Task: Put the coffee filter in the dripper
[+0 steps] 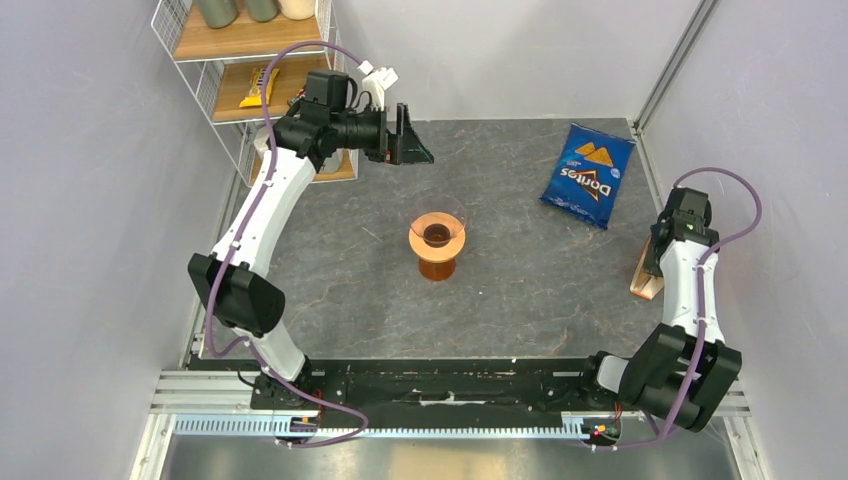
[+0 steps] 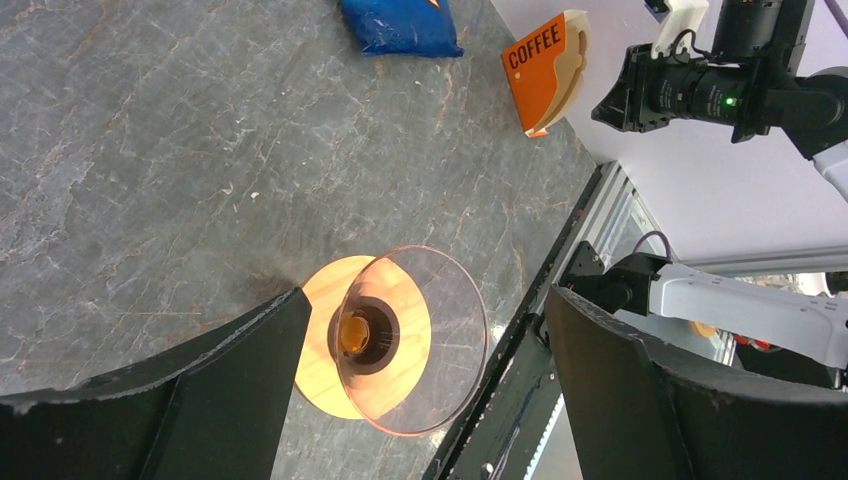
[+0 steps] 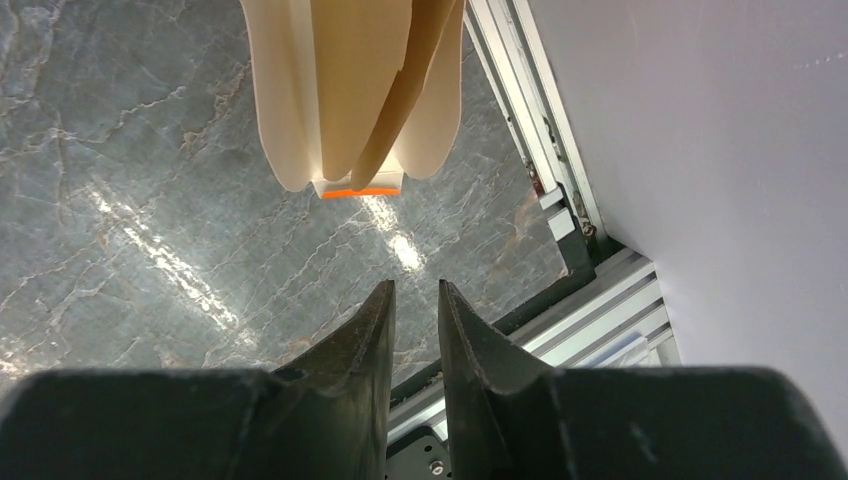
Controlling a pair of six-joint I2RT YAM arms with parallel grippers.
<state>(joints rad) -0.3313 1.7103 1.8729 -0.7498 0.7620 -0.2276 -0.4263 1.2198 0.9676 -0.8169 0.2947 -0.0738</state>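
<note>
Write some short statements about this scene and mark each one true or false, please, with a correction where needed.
1. The dripper stands upright on the table with no paper inside. True.
2. The left gripper holds a filter. False: it is wide open and empty.
3. The coffee filters sit in an orange box marked COFFEE. True.
4. The right gripper is clamped on a filter. False: its fingers stand slightly apart, short of the filters, holding nothing.
5. The blue crisp bag lies left of the dripper. False: it lies to the right, farther back.
</note>
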